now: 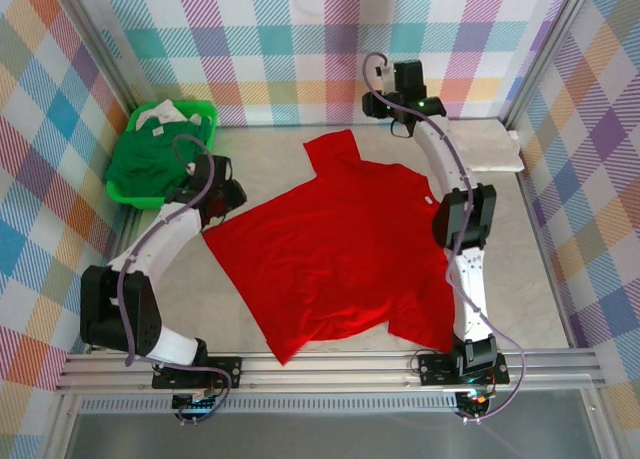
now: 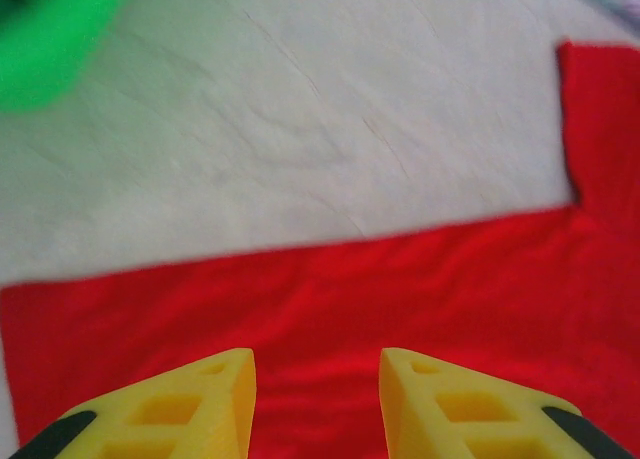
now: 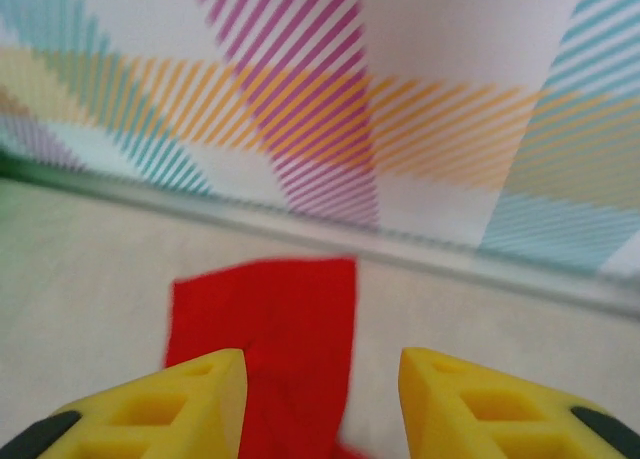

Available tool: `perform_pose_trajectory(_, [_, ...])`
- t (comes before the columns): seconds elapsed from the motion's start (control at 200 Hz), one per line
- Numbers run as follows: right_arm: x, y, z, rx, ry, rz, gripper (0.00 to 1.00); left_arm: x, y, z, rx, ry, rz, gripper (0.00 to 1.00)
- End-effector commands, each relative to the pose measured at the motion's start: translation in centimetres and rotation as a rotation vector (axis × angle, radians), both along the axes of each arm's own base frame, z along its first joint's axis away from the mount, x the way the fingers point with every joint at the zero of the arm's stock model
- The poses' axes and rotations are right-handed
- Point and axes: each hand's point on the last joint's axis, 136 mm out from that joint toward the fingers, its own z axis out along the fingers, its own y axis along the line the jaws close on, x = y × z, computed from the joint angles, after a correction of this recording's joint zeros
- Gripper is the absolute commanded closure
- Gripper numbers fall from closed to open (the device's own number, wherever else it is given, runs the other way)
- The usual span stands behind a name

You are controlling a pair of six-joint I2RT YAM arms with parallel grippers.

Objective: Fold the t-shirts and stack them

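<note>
Top external view: the surface (image 1: 520, 279) carries the red t-shirt (image 1: 340, 254) spread flat at centre frame. The dark green t-shirt (image 1: 150, 164) sits in the basket (image 1: 122, 193) at upper left. The left tool (image 2: 317, 359) and right tool (image 3: 322, 359) are both released and empty.

White-black arms (image 1: 160, 241) carry lilac cables (image 1: 211, 171) and yellow claw fingers (image 2: 190, 409).

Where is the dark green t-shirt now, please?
In the top view, the dark green t-shirt lies in the green basket at far left, beyond the red t-shirt.

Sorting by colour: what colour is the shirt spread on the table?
The t-shirt is bright red, clearest in the top external view.
</note>
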Motion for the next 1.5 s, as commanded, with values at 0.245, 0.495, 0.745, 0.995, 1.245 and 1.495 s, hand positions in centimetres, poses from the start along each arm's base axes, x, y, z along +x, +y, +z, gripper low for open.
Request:
perform_pose_trajectory(0.245, [-9.8,-5.2,-13.4,-0.003,0.492,-0.231,0.62,-3.4,-0.1,-10.4,-0.021,0.266,0.079,0.60])
perform_pose_trajectory(0.495, [-9.5,-8.9,-19.4,0.035,0.628,-0.321,0.65,1.1,-0.1,-14.8,0.036,0.338,0.080,0.60])
perform_pose_trajectory(0.745, [-11.3,-9.3,-21.8,0.157,0.690,-0.380,0.68,10.0,0.1,-16.3,0.075,0.361,0.047,0.60])
perform_pose_trajectory(0.995, [-10.0,-6.9,-21.3,0.282,0.685,-0.385,0.69,19.9,0.5,-11.8,0.107,0.246,0.009,0.57])
perform_pose_trajectory(1.245, [-9.7,-5.8,-12.8,0.276,0.531,-0.303,0.68,14.4,1.1,0.9,0.095,0.043,0.002,0.45])
perform_pose_trajectory(1.495, [-21.3,-3.2,-9.5,0.176,0.403,-0.168,0.59,-4.1,2.6,0.1,0.079,0.089,0.034,0.35])
